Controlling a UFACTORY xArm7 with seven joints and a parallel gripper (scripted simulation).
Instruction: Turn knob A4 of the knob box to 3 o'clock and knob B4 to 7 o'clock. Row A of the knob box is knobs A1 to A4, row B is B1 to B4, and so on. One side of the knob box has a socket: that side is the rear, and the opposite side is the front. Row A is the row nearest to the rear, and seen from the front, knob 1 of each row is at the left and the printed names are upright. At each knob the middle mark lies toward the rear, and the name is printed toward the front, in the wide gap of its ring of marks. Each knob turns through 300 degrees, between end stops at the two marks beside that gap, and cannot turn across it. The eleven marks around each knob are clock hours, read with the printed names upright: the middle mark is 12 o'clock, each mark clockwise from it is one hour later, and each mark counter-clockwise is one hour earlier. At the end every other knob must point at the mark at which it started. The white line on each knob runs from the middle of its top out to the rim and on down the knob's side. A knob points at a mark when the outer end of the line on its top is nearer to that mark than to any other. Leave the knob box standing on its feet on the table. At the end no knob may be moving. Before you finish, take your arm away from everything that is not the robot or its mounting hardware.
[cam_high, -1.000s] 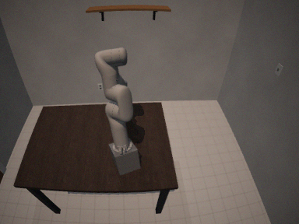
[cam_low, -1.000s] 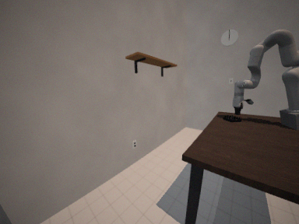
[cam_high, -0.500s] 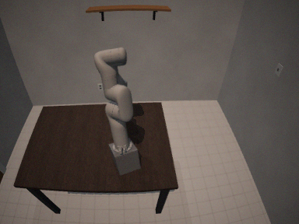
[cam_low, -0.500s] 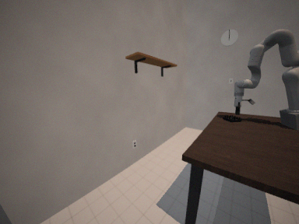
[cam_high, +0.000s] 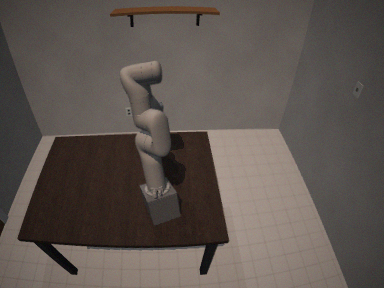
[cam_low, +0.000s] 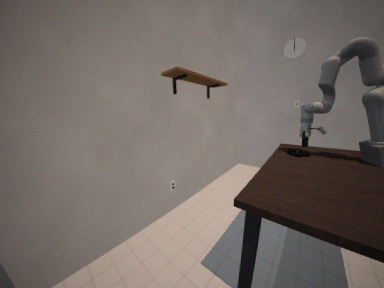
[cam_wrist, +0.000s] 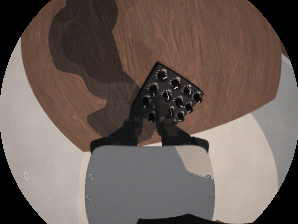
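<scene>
How much of the turning is done cannot be told: the knob marks and printed names are too small to read in any view, so neither A4 at 3 o'clock nor B4 at 7 o'clock can be confirmed, and the same goes for the other knobs keeping their places. What plainly remains is taking the arm (cam_high: 154, 132) (cam_low: 327, 82) away, since the gripper (cam_low: 305, 142) (cam_wrist: 149, 103) is low over the work. Going left to right in the exterior view, the knob box (cam_low: 296, 152) (cam_wrist: 182, 80) lies on the bench (cam_high: 90, 190) (cam_low: 320, 190) (cam_wrist: 235, 65) just inside its far left corner, the gripper pointing down close by it, and the arm's base (cam_low: 370, 154) (cam_high: 165, 212) well along toward the right edge of the picture. From above, the arm hides the box. In the wrist view the left finger comes first, by the box's left corner, then a narrow gap, then the right finger reaching over part of the box and covering some knobs — most of the box spreads beyond and to the right of the fingertips, near the bench's lower edge. The jaws stand slightly apart, with nothing seen clamped between them — though whether a finger touches a knob cannot be told.
</scene>
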